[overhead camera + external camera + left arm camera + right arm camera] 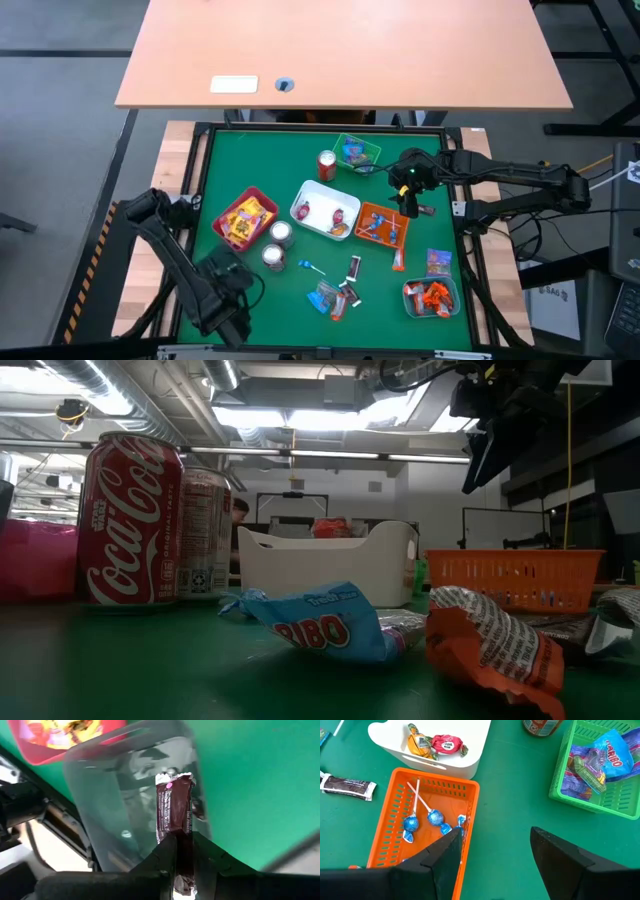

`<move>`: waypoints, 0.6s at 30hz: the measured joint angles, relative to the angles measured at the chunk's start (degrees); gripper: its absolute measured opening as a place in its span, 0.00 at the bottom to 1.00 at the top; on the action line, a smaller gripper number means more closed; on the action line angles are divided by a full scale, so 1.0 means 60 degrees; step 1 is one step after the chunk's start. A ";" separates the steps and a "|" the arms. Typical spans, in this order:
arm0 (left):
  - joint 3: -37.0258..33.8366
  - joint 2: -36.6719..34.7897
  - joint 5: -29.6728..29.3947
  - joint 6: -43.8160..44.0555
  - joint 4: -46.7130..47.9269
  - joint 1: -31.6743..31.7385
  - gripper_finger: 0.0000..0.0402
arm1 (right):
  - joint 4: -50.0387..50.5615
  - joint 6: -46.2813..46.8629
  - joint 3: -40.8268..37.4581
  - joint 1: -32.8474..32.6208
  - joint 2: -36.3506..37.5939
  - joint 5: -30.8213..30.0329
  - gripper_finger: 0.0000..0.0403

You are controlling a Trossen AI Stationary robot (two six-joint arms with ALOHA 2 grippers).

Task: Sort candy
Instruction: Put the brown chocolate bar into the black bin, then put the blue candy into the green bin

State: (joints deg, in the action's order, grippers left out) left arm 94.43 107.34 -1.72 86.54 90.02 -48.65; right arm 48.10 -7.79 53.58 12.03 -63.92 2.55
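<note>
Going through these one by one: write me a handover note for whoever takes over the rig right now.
Left gripper: shut on a dark bar, over a clear tray at the near left.
Right gripper: open, empty, above the orange tray.
Done: lollipops in the orange tray, packets in the red and green trays, twist-wrapped candies in the white tray.
Left: loose candy on the mat, near middle.

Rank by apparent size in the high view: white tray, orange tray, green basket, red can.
1. White tray, largest.
2. Orange tray; the right arm overlaps the orange tray's far corner.
3. Green basket.
4. Red can, clearly smallest.
</note>
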 joint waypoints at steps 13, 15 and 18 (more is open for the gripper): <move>-0.1253 0.0005 0.0651 0.0064 0.0007 0.0339 0.26 | 0.0000 0.0002 0.0000 0.0000 0.0000 0.0004 0.58; -0.1257 0.0005 0.0669 0.0063 -0.0011 0.0450 0.30 | 0.0004 0.0003 0.0000 0.0000 0.0000 0.0000 0.58; -0.1208 0.0005 0.0657 0.0060 -0.0011 0.0679 0.32 | 0.0004 0.0000 0.0000 0.0000 0.0000 0.0000 0.58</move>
State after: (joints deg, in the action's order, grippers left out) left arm 87.18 107.37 2.22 86.90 89.95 -44.57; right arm 48.12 -7.79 53.58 12.03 -63.92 2.55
